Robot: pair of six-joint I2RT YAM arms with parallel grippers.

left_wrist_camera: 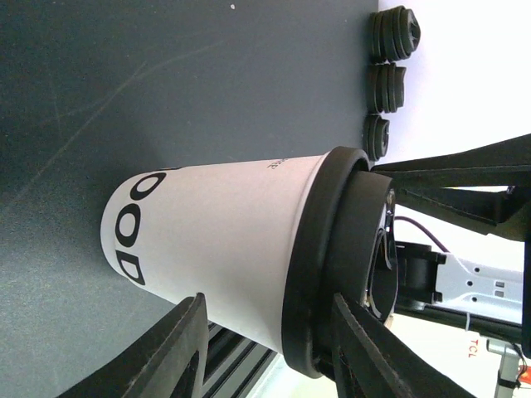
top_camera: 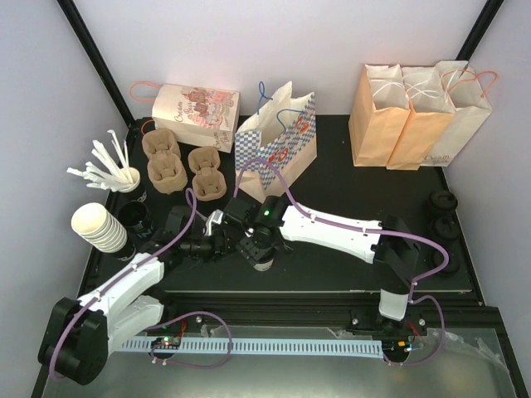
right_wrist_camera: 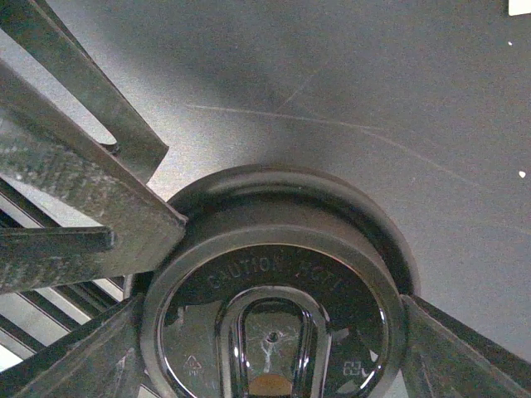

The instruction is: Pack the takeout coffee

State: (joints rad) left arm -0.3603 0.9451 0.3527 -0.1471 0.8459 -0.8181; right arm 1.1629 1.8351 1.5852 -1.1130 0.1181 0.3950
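One takeout coffee (top_camera: 263,264), a white paper cup with black letters and a black lid, stands upright on the black mat at the centre. My right gripper (top_camera: 260,251) hangs over it. In the right wrist view its fingers (right_wrist_camera: 465,356) press on opposite sides of the lid (right_wrist_camera: 274,323). My left gripper (top_camera: 224,242) comes in from the left, turned on its side. In the left wrist view its jaws (left_wrist_camera: 270,303) stand apart, one tip by the cup wall (left_wrist_camera: 224,240), the other against the lid's raised top. The left fingers (right_wrist_camera: 91,207) also show touching the lid's edge.
Brown pulp carriers (top_camera: 182,166) lie at the back left by a stack of plain white cups (top_camera: 98,225) and a cup of white stirrers (top_camera: 112,170). A checkered bag (top_camera: 278,137) stands behind the grippers. Tan bags (top_camera: 415,116) stand back right, spare lids (top_camera: 441,211) right.
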